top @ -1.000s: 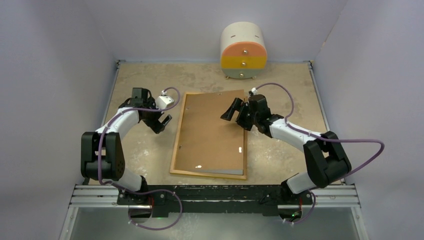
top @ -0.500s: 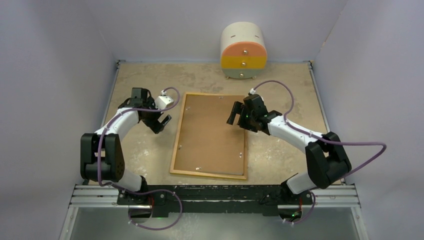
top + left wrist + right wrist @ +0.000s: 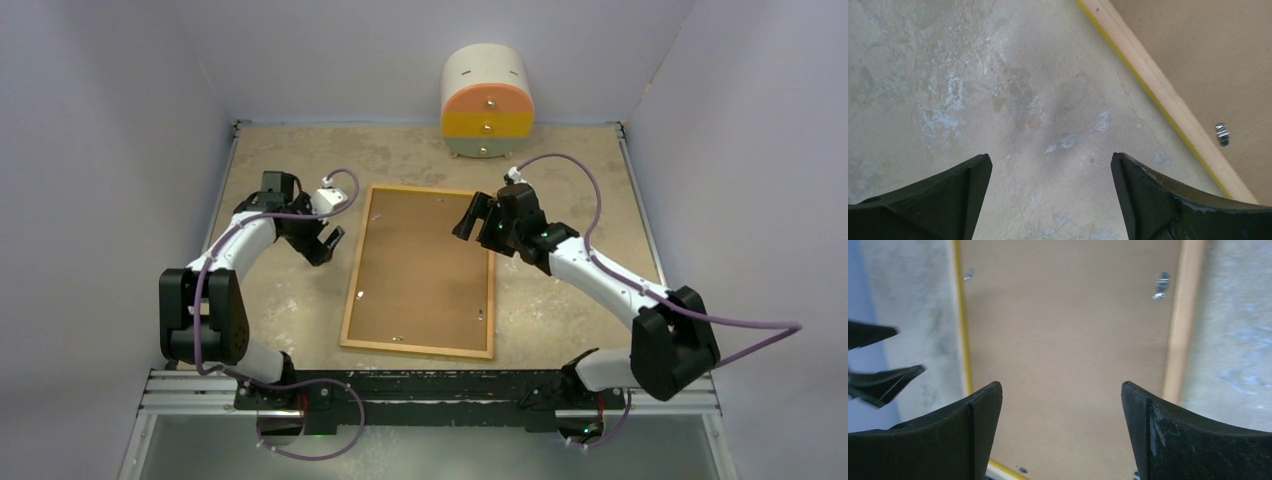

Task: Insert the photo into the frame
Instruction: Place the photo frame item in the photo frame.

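The frame (image 3: 348, 300) lies back side up in the middle of the table, with a light wood rail and a yellow edge. The plain brown backing board (image 3: 420, 270) lies flat inside it. The photo is hidden. My right gripper (image 3: 468, 218) is open and empty, hovering over the frame's far right part. In the right wrist view the board (image 3: 1063, 330) fills the space between my open gripper (image 3: 1060, 390), with the frame rail (image 3: 1178, 340) to the right. My left gripper (image 3: 327, 240) is open over bare table left of the frame. The left wrist view shows the rail (image 3: 1153, 85) beside it.
A round white drawer unit (image 3: 487, 100) with orange, yellow and grey fronts stands at the back. Small metal clips (image 3: 1160, 285) sit along the frame's inner edge. Purple walls close in the left, right and back sides.
The backing board stood askew with its far edge raised at my right gripper. It now lies flat and square in the frame, and the right gripper has come off it, open. Left arm barely moved.
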You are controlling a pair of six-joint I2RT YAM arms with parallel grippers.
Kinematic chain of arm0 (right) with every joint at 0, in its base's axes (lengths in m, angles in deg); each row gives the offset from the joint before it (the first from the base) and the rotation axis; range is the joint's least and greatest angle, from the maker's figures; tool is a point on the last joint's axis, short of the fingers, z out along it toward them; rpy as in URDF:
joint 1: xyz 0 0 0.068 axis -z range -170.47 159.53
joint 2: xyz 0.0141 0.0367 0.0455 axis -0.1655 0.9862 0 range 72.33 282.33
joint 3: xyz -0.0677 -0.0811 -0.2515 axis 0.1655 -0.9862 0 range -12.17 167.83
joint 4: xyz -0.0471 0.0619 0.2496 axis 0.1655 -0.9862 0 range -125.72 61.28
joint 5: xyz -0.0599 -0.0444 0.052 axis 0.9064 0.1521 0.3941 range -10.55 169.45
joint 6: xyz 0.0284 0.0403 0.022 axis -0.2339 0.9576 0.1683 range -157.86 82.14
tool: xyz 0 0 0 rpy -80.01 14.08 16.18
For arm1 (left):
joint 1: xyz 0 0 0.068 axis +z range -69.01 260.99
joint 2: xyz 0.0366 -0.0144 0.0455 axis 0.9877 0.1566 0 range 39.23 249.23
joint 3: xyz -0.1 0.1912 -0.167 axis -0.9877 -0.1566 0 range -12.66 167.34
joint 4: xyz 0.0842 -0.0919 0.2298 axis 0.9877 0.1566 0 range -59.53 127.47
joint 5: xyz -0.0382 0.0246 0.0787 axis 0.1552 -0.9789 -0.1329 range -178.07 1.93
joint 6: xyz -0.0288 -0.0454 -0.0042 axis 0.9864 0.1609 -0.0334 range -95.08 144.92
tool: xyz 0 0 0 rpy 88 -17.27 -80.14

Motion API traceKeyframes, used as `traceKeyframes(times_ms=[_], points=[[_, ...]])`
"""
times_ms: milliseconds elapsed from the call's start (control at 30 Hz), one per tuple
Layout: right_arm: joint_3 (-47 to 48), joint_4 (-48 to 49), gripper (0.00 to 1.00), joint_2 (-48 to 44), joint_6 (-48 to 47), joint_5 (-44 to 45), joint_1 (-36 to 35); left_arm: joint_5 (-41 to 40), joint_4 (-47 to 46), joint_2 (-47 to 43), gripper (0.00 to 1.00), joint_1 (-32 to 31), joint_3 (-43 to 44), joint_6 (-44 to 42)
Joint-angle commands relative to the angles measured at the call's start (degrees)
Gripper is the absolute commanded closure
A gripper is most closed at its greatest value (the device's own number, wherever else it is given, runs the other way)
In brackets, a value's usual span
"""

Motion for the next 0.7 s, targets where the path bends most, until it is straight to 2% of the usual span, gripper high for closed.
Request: traceKeyframes(times_ms=[0, 100, 200, 333, 467, 667], points=[[-3.5, 11.5, 0.14, -5.0, 3.4, -5.4, -3.9, 8.2, 2.2, -0.8, 0.07, -0.3, 2.5, 4.2], [-4.6, 14.8, 0.19, -2.9, 4.8, -6.8, -8.3, 12.3, 2.4, 0.5, 0.15, -0.3, 2.4, 7.1], [-8.1, 24.5, 0.23, -0.1, 7.6, -10.8, -12.7, 17.3, 3.1, 3.0, 0.31, -0.3, 2.4, 9.3], [-4.6, 27.6, 0.26, 8.0, 7.4, -8.0, -22.3, 22.0, 3.5, 7.0, 0.47, -0.3, 3.0, 11.0], [-0.7, 32.1, 0.29, 15.2, 7.7, -7.7, -27.5, 24.4, 3.0, 9.6, 0.51, -0.3, 3.1, 11.4], [2.6, 37.0, 0.32, 22.8, 9.6, -10.3, -29.6, 27.3, 3.6, 11.4, 0.58, -0.4, 3.1, 11.3]])
